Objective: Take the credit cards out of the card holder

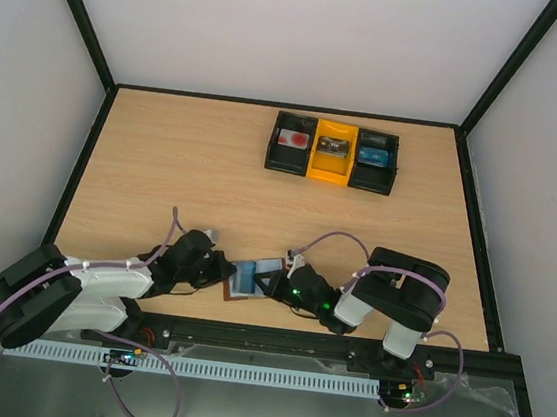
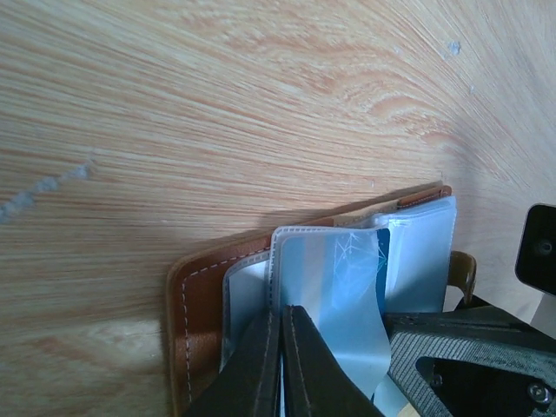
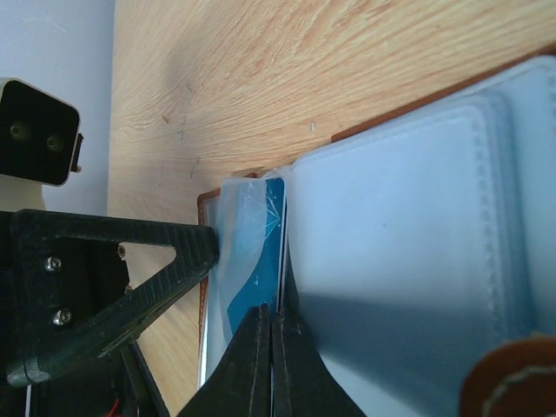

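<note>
The card holder (image 1: pixel 250 280) lies open on the surface (image 1: pixel 181 177), lower centre in the top view. The left gripper (image 2: pixel 280 313) has its jaws clamped on a sleeve (image 2: pixel 321 261). The right gripper (image 3: pixel 271 313) has its jaws closed at the edge of a blue card (image 3: pixel 274 221).

The pale wood-grain counter (image 2: pixel 217 104) is showing a smooth, lightly sheened laminate look. The brown leather booklet-style card holder (image 2: pixel 198 295) is appearing matt with pale stitching, while its blue-grey clear plastic sleeves (image 3: pixel 391 217) are glinting glossily over a blue plastic credit card (image 3: pixel 275 217). The black plastic left pincer (image 2: pixel 281 314) and right pincer (image 3: pixel 271 317) are looking matt.
</note>
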